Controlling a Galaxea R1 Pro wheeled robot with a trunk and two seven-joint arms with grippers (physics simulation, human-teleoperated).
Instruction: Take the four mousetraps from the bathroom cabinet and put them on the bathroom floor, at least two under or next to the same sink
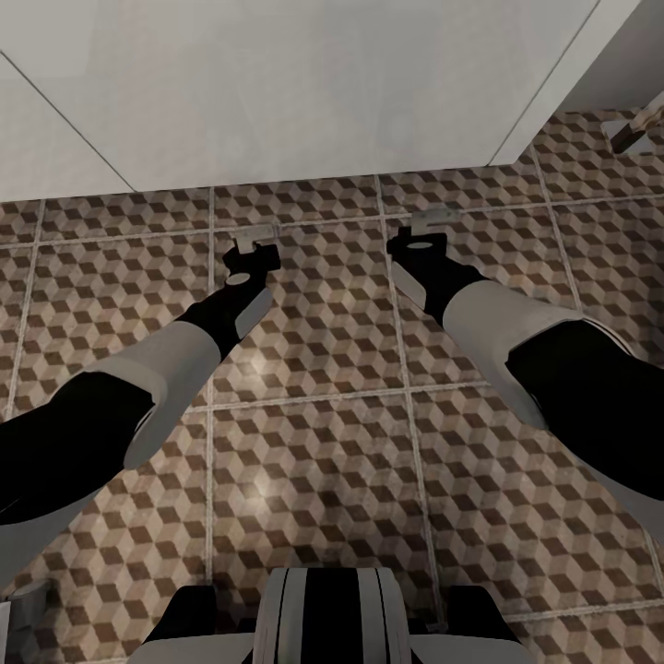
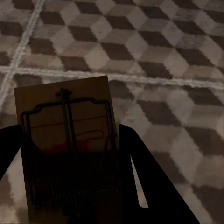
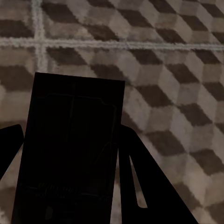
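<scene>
We hold a mousetrap (image 2: 65, 149) pinched in the left gripper (image 1: 255, 242) and a second trap (image 3: 70, 149) in the right gripper (image 1: 432, 221), both above the tiled floor (image 1: 323, 443); placing seems underway; next, we judge, lowering them beside the sink.

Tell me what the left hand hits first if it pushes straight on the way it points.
Probably the bathroom floor: the left hand, shut on a mousetrap, aims at the cube-pattern tiles, nothing showing between.

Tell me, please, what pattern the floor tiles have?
Brown, beige and grey cubes on the bathroom floor, clearest in head view.
</scene>
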